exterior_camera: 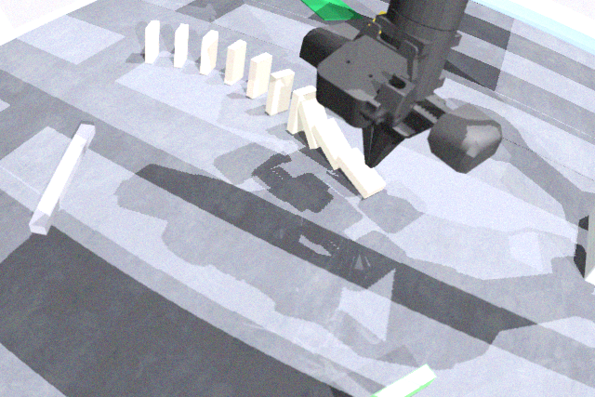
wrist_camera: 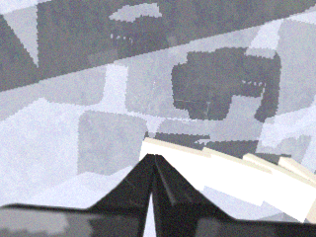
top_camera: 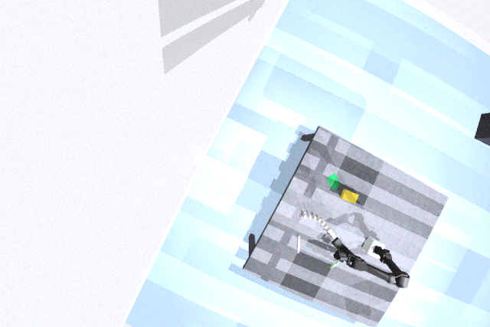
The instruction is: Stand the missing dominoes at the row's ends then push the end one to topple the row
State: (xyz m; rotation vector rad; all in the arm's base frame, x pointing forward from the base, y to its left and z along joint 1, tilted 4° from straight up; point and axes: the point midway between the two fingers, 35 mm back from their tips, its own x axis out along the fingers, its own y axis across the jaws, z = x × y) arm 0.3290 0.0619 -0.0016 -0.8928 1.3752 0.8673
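Cream dominoes form a curved row. At the far end several stand upright, the farthest domino (exterior_camera: 152, 43) among them. Nearer the arm, a domino (exterior_camera: 295, 112) stands or leans slightly, touched by the leaning ones. The last three lean over on one another; the end domino (exterior_camera: 361, 175) (wrist_camera: 172, 162) lies lowest, nearly flat. My gripper (exterior_camera: 370, 164) (wrist_camera: 152, 161) is shut and empty, its tips just above or beside the end domino. Whether they touch it I cannot tell.
A green patch (top_camera: 333, 181) (exterior_camera: 326, 6) and a yellow block (top_camera: 349, 196) lie behind the row. A white bar (top_camera: 298, 244) (exterior_camera: 62, 176) lies on the other side, and a green-edged bar (top_camera: 334, 264) (exterior_camera: 408, 384) lies nearer the arm. A white block (top_camera: 368, 246) is at the arm.
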